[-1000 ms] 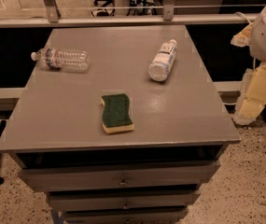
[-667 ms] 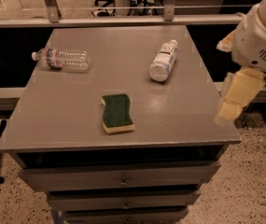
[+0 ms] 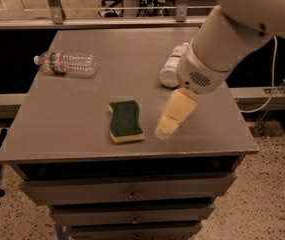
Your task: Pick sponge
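Observation:
The sponge lies flat on the grey table near its front edge, dark green top up with a pale yellow layer showing at its near end. My gripper, with pale yellow foam pads, hangs from the white arm over the table, just right of the sponge and a little above it, not touching it.
A clear plastic water bottle lies on its side at the table's left rear. A white bottle lies at the right rear, partly hidden by my arm. Drawers sit below the tabletop. A metal railing runs behind.
My arm has swung left from beyond the table's right edge to over the tabletop, bringing the gripper close to the sponge's right side. The sponge and bottles have not moved.

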You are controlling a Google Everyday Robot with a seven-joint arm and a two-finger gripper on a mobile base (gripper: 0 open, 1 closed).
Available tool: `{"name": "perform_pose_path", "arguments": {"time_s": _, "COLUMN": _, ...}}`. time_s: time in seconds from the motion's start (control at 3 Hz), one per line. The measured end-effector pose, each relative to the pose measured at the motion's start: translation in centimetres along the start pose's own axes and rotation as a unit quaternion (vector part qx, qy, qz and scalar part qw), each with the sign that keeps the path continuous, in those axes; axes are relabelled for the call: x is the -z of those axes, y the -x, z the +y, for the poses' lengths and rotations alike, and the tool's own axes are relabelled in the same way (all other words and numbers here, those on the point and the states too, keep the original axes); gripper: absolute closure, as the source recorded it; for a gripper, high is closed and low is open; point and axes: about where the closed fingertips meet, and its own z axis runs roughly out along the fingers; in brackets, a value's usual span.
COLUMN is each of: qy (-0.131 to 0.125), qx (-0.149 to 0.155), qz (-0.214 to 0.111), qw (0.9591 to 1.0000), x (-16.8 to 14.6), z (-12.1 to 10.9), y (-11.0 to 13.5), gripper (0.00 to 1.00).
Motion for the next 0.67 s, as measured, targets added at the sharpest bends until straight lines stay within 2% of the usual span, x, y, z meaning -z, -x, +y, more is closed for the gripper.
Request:
{"name": "perform_pose_path", "arguments": {"time_s": 0.33, "qy": 0.009, "qx": -0.061, "qz": -0.016, "qw": 0.998, "x": -3.9, "z": 0.5, "y": 2.8, "gripper": 0.0}}
{"name": "perform_pose_path", "arguments": {"time_s": 0.67, "qy": 0.016, "qx": -0.143, "qz": -0.04, "qw": 0.9888, "x": -7.7, "z": 2.0, "y": 6.2, "gripper": 0.0}}
